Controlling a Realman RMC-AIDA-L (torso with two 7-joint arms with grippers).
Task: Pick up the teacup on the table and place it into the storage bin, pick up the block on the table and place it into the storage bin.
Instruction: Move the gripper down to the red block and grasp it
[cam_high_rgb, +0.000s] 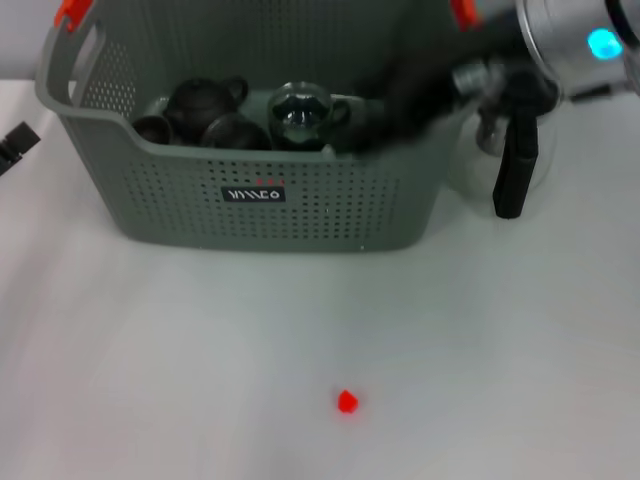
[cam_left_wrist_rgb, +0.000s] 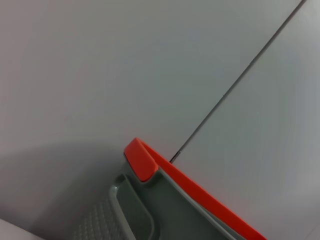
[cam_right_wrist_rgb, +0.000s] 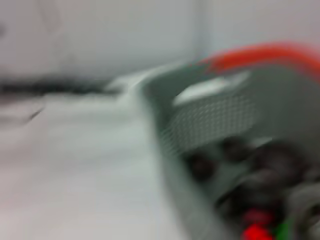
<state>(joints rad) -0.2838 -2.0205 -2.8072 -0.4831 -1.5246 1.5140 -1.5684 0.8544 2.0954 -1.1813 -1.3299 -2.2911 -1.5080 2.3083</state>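
The storage bin (cam_high_rgb: 300, 215), a grey-green perforated basket with orange clips (cam_high_rgb: 72, 10), stands at the back centre of the table. Inside it lie a dark teapot (cam_high_rgb: 200, 100), dark teacups (cam_high_rgb: 235, 132) and a round glass piece (cam_high_rgb: 298, 112). A small red block (cam_high_rgb: 346, 402) rests on the white table in front of the bin, well apart from it. My right gripper (cam_high_rgb: 390, 110) is a dark blur over the bin's right end. In the right wrist view, the bin (cam_right_wrist_rgb: 215, 115) holds dark ware, with a red blur (cam_right_wrist_rgb: 255, 232) near the edge. My left gripper (cam_high_rgb: 15, 145) sits at the far left edge.
A glass pitcher with a black handle (cam_high_rgb: 515, 160) stands just right of the bin, under my right arm. The left wrist view shows the bin's handle (cam_left_wrist_rgb: 130, 215), an orange clip (cam_left_wrist_rgb: 142, 162) and a wall behind. White tabletop (cam_high_rgb: 150, 360) lies open around the block.
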